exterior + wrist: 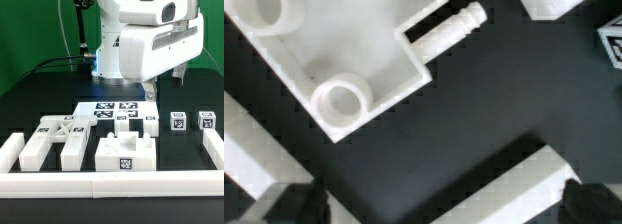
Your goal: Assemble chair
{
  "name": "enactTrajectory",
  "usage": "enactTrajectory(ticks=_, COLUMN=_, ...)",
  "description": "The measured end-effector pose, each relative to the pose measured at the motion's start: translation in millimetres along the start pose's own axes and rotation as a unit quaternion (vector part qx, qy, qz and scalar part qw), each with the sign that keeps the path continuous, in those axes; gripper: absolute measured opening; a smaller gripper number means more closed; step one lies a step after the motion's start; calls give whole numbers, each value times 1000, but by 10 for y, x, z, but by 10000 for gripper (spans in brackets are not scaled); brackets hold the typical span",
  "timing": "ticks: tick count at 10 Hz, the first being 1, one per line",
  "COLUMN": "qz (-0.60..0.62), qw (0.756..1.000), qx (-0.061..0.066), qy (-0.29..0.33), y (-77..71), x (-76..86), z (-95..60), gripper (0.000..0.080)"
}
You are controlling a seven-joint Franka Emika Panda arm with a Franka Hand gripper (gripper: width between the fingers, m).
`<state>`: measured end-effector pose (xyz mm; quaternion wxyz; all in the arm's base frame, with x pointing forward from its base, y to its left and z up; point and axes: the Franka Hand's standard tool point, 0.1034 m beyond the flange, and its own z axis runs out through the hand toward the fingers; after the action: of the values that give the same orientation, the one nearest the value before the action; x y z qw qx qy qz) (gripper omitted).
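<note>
The gripper (438, 207) hangs over the black table (35, 100), fingers apart, gripping nothing. The chair's cross-braced panel (55, 131) lies at the exterior view's left, a small cube (178, 122) at its right.

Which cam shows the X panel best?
Exterior view: X panel lies whole at that view's left, braces clear. Wrist view shows a holed white part close up; can't tell if it's the panel.
</note>
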<state>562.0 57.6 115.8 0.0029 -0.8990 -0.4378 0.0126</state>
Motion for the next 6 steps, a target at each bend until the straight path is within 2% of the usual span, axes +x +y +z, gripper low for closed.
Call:
enactTrajectory(ticks=1, qz=0, qw=1000, qx=0, qy=0, y=0, x=0, z=0, gripper=399)
enactTrajectory(ticks=2, qz=6, qw=1000, qx=0, qy=0, y=-1, x=1, z=0, gripper=399)
enactTrajectory(ticks=3, qz=14, qw=1000, qx=0, qy=0, y=-1, x=1, z=0, gripper=216)
enactTrajectory(ticks=4, qz=13, qw=1000, qx=0, qy=0, y=10, x=-12, z=5, gripper=87)
enactTrajectory(ticks=5, qz=62, qw=998, qx=3, qy=-4, y=113, x=-140, z=57, gripper=18)
enactTrajectory(ticks=6, qz=148, qw=989, qx=5, qy=-7, y=240, x=-298, z=119, gripper=5)
